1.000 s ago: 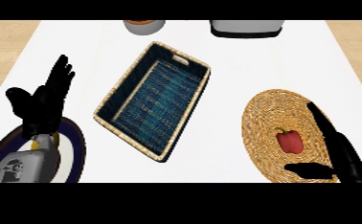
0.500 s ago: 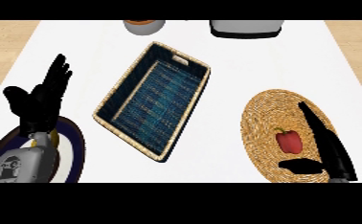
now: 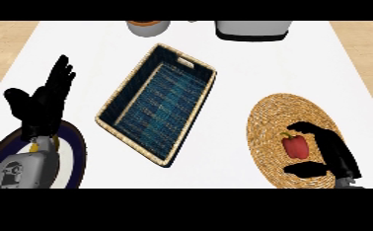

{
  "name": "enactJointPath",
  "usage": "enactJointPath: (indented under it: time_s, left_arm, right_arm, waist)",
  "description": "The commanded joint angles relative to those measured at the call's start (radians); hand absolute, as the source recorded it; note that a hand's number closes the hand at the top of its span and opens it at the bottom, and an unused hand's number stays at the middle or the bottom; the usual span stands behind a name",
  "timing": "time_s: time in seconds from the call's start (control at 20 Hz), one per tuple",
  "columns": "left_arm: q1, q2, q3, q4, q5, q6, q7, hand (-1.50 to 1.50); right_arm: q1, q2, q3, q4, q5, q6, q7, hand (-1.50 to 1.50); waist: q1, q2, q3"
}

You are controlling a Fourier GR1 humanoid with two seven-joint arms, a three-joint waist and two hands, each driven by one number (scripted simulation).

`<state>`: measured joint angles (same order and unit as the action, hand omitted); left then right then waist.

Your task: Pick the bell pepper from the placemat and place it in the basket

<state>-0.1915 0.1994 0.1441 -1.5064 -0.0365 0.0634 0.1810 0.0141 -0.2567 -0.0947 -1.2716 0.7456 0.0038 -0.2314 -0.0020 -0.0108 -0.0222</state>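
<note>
The bell pepper (image 3: 295,147) lies on the woven placemat (image 3: 271,121), with the right hand (image 3: 336,151) curling fingers and thumb round it. The basket (image 3: 157,101) sits to the left on the worktop (image 3: 277,67), nothing between. The left hand (image 3: 45,101) is open.

Beyond the far end of the basket (image 3: 157,104), an orange-brown bowl (image 3: 148,26) and a grey appliance (image 3: 251,30) are cut off by the top edge; which kind of appliance, I cannot tell. Left of the basket's near end, a dark-rimmed plate (image 3: 73,151) is cut by the edges and partly hidden under the left forearm (image 3: 23,168). Right of the basket, the right hand (image 3: 334,150) covers part of the placemat (image 3: 266,126); if it touches the bell pepper (image 3: 295,146) does not show.
</note>
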Motion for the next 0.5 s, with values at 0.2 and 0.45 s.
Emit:
enactJointPath:
  time_s: [0.2,0.45]
  left_arm:
    - [0.005,-0.003,0.0,-0.027,-0.005,0.009,0.035,0.0]
    - [-0.013,-0.009,0.001,0.009,-0.004,0.003,-0.001,0.0]
  right_arm:
    - [0.024,0.074,0.052,0.068,0.023,-0.046,-0.062,1.5]
    - [-0.036,0.049,0.014,0.127,-0.01,-0.003,-0.078,1.5]
  waist:
    - [0.004,0.01,0.023]
    - [0.005,0.011,0.022]
